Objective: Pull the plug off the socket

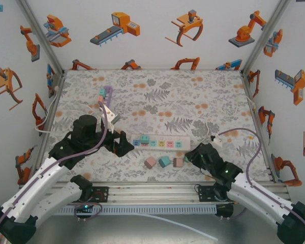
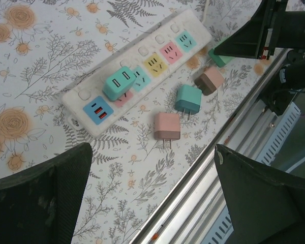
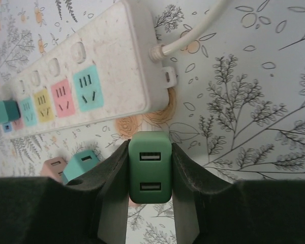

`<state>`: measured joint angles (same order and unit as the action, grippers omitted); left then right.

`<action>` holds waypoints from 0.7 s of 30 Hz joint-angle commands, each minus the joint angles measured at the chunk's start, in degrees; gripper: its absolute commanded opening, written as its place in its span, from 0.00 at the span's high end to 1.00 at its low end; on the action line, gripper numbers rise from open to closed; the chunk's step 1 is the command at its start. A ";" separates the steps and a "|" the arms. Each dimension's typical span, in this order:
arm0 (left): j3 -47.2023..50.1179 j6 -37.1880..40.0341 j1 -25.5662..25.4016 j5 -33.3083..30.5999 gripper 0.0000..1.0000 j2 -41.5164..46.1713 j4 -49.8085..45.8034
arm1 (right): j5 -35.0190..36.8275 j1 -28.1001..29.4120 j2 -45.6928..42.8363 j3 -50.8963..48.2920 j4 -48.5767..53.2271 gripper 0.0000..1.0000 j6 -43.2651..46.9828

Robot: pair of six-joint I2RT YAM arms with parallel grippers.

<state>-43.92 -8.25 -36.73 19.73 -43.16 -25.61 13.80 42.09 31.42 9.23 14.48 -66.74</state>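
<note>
Lab test booth: robot-print walls [image 1: 152, 46], aluminium frame [image 1: 43, 35], floral tabletop [image 1: 193, 101].

The power strip [image 3: 117, 66] is matt off-white plastic with fine dark speckles; its cable [image 3: 193, 35] is smooth and slightly glossy. The green plug [image 3: 150, 168] is smooth satin plastic. The right pincer [image 3: 149, 150] has dark, matt, finely grained fingers [image 3: 188, 178]. The table [image 2: 40, 66] wears a matt floral print; along its near edge runs a grooved rail [image 2: 203, 178] of dull-sheened metal.
</note>
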 commanded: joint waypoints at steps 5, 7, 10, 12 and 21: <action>0.82 -0.53 -0.25 -0.28 0.03 -0.88 2.31 | -0.87 -0.16 2.54 0.43 1.79 0.65 -3.99; 0.94 -1.03 -0.25 -1.62 0.03 -1.06 2.08 | -0.78 -0.16 2.60 1.01 3.29 0.63 -3.97; 1.11 -2.14 -0.21 -4.37 0.03 -1.40 1.47 | 0.33 -0.16 2.26 2.41 6.28 0.60 -3.84; 1.36 -2.98 -0.18 -5.75 0.03 -1.58 1.24 | 1.16 -0.16 1.89 3.32 7.84 0.57 -3.74; 2.03 -4.91 -0.26 -8.44 0.03 -1.67 1.51 | 7.34 -0.16 0.09 9.31 15.80 0.51 0.31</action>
<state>-42.24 -11.75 -36.73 12.78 -45.08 -24.86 16.40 42.09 32.60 14.79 26.06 -68.88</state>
